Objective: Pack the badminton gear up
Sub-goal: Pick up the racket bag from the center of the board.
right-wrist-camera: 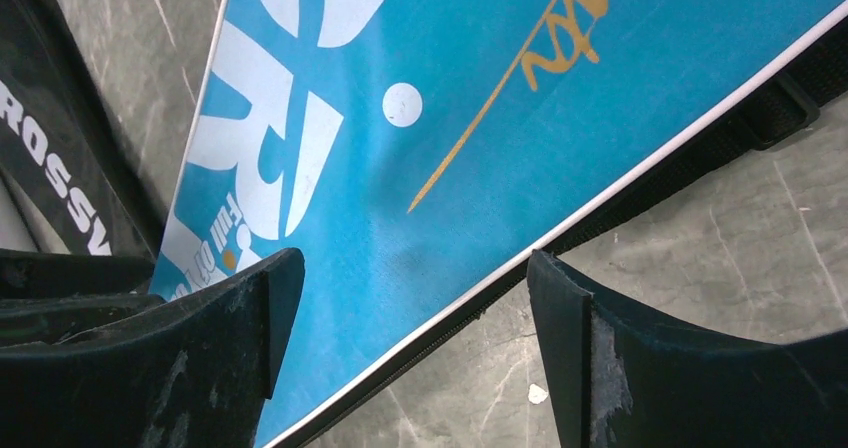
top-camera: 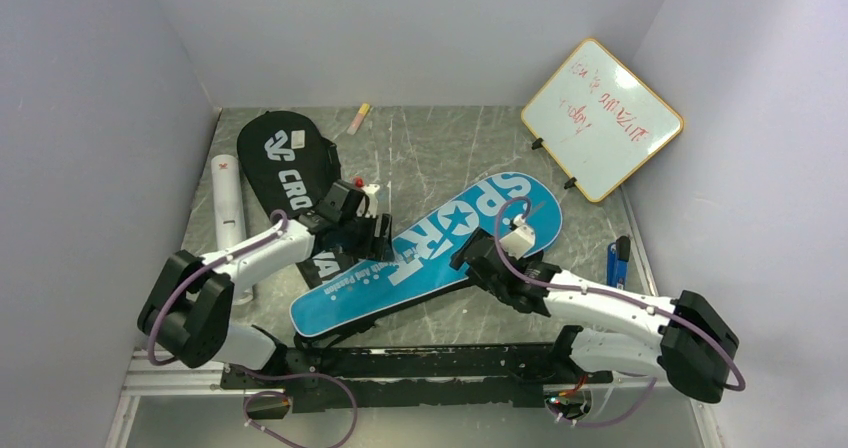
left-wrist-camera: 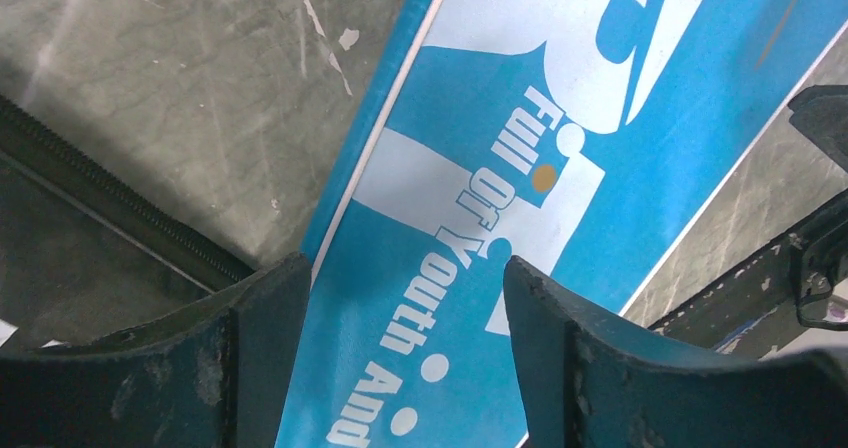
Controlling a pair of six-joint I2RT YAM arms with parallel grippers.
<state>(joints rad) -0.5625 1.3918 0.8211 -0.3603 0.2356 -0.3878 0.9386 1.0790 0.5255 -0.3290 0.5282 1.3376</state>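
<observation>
The blue "SPORT" racket cover [top-camera: 430,253] lies flat and diagonal across the middle of the table. The black "CROSSWAY" cover [top-camera: 285,158] lies at the back left, its near end under the blue one. A white cardboard tube [top-camera: 228,208] rests along the left wall. My left gripper [top-camera: 380,238] hangs open over the blue cover's [left-wrist-camera: 560,168] left part, nothing between its fingers [left-wrist-camera: 270,308]. My right gripper [top-camera: 470,258] stands open over the cover's [right-wrist-camera: 480,118] near edge, straddling its white piping and black zip. No rackets or shuttlecocks show.
A wood-framed whiteboard [top-camera: 602,118] with red writing leans in the back right corner. A small pink-yellow marker [top-camera: 358,118] lies by the back wall. A blue object [top-camera: 618,260] sits by the right wall. The black cover's edge [right-wrist-camera: 60,158] lies left of my right gripper.
</observation>
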